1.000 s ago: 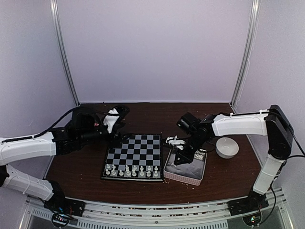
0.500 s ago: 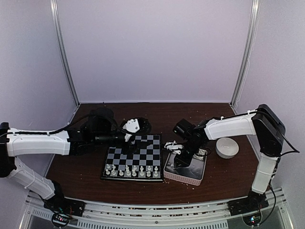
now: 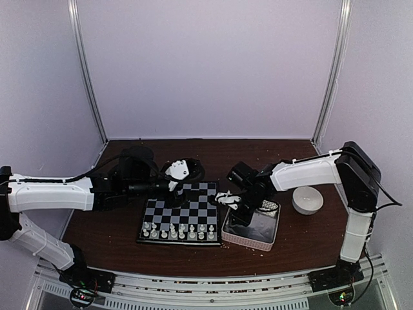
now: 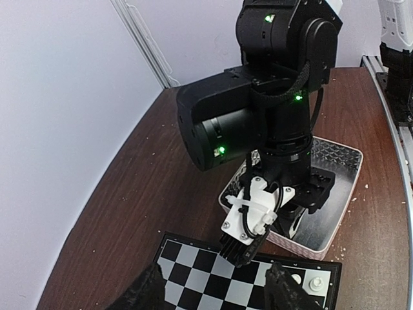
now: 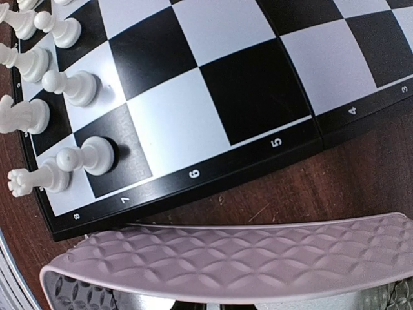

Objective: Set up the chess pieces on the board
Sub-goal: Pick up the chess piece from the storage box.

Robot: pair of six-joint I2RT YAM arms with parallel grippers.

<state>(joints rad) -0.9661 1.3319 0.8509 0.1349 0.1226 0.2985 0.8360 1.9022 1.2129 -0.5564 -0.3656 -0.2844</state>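
The board lies mid-table, with white chess pieces standing in its two nearest rows. My left gripper hovers over the board's far left corner. In the left wrist view its fingers stand wide apart and empty above the board. My right gripper reaches down into the tray just right of the board. In the right wrist view its tips are hidden behind the tray wall. That view also shows pieces on the board.
A white bowl sits right of the tray, under the right arm. The quilted tray lies close against the board's right edge. Pale crumbs are scattered on the brown table. Walls enclose the back and sides.
The left arm swung right from beyond the board's far left to over its corner, then held. The right gripper shifted slightly left and lower into the tray.
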